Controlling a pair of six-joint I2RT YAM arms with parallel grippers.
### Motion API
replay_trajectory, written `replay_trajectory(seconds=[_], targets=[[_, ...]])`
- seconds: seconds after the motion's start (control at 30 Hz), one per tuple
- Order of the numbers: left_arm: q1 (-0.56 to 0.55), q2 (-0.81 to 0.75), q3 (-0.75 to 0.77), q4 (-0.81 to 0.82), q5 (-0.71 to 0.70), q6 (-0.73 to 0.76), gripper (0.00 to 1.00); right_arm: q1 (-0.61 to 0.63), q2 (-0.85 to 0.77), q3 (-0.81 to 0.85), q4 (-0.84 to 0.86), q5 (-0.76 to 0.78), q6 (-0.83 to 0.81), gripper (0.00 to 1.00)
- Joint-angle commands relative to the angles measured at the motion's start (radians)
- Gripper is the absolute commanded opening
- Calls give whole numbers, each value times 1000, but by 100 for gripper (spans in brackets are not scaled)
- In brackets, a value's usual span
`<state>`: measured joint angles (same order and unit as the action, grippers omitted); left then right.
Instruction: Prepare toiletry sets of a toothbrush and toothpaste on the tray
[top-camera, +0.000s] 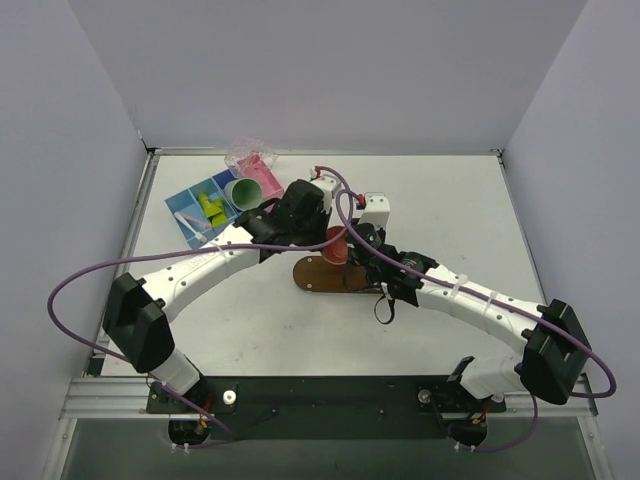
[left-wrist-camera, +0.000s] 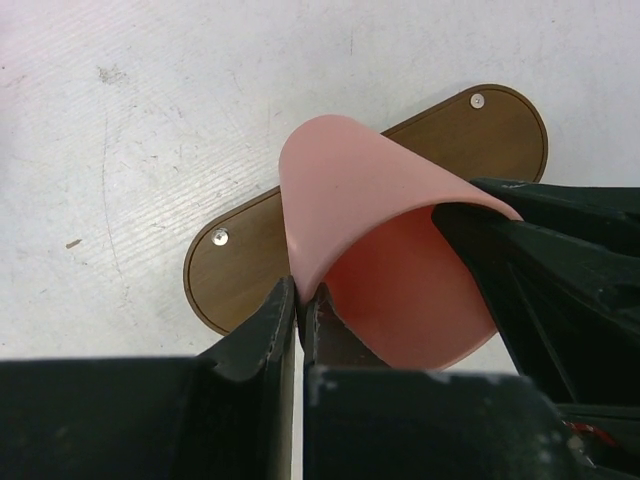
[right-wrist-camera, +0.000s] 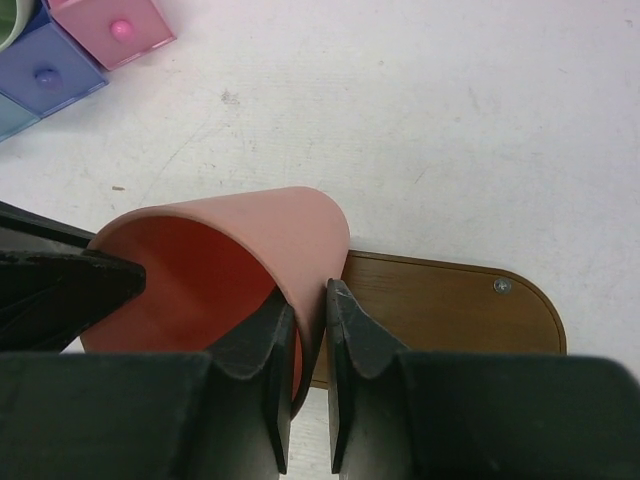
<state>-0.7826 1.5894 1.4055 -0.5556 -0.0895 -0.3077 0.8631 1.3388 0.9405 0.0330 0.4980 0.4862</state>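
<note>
**Pink cup (left-wrist-camera: 370, 210) pinched from two sides over the tray (left-wrist-camera: 500, 130)**

The left gripper (left-wrist-camera: 300, 305) and the right gripper (right-wrist-camera: 308, 305) are each closed almost fully on the thin wall of the cup, which hangs tilted over the tray. The long axis of the tray runs left to right. Farther away, to the far left, the toothpaste (top-camera: 210, 207) and the toothbrush (top-camera: 188, 219) lie in the blue bin (top-camera: 183, 200). The left arm looks nearer to them.

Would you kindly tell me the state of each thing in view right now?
left claw: shut on the rim of the pink cup.
right claw: shut on the same rim.
pink cup: tilted, held over the tray.
tray: flat on the table.
tubes: lying in the blue box.
brush: lying in the blue box.
green cup: untouched, at the blue box.
</note>
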Motion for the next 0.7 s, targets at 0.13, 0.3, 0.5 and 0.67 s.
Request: replay_trajectory(seconds=[0.13, 0.3, 0.5, 0.67], targets=[[5, -111, -23, 141, 83, 59, 43, -33, -38, 3, -21, 1, 9, 0], [5, -187, -72, 212, 120, 120, 75, -76, -95, -14, -16, -44, -8, 0], [60, -301, -126, 252, 151, 188, 85, -180, -158, 6, -83, -197, -53, 0], [356, -394, -238, 333, 281, 40, 85, -213, -141, 107, -223, -381, -139, 0]])
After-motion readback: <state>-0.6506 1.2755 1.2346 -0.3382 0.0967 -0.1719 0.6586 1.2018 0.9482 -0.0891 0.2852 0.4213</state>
